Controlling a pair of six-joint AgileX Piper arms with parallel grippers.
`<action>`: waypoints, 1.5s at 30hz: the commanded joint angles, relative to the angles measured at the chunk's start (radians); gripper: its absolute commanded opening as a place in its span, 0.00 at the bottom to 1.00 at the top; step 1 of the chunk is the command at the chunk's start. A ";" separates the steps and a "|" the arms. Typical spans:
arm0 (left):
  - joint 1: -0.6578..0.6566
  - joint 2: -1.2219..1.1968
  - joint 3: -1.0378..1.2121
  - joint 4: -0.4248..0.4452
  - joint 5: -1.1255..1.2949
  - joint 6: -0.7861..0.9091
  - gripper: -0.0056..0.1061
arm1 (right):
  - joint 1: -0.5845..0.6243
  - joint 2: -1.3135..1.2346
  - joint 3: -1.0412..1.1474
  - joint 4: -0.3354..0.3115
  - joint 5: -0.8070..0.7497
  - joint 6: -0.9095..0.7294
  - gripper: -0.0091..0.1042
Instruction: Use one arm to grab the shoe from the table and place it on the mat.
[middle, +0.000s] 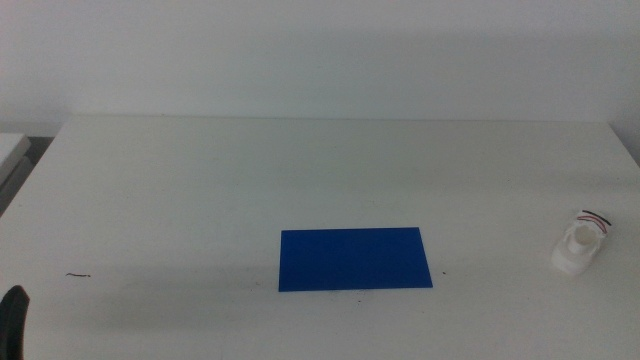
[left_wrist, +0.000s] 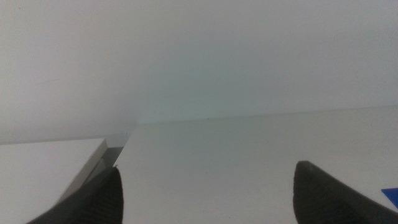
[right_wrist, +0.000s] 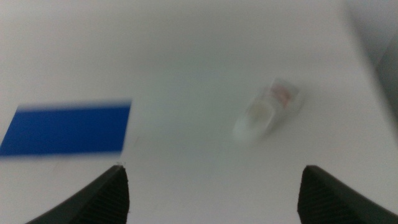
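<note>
Counter (middle: 200, 180): white, flat, a few small dark marks. Mat (middle: 354, 259): deep-blue rectangle, lying flat near the counter's front middle. Shoe (middle: 578, 243): small, white, dark and red straps, on the counter well apart from the mat, toward the right edge. Right pincer (right_wrist: 214, 196): above the counter, jaws wide apart, holding nothing, shoe ahead of it. Left pincer (left_wrist: 205, 193): waiting at the front left corner, jaws spread, empty.

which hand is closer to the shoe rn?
Right. The shoe lies ahead of the right hand, apart from it. The left hand waits at the table's opposite side, beyond the mat.
</note>
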 joint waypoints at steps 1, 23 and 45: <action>0.000 0.005 0.001 -0.004 -0.012 -0.003 0.89 | -0.005 0.141 -0.102 0.046 0.117 0.013 0.90; 0.000 0.005 0.001 -0.004 -0.012 -0.003 0.89 | -0.045 1.177 -0.469 -0.212 -0.084 0.794 0.90; 0.000 0.005 0.001 -0.004 -0.012 -0.003 0.89 | 0.104 1.276 -0.537 -0.340 -0.056 0.953 0.18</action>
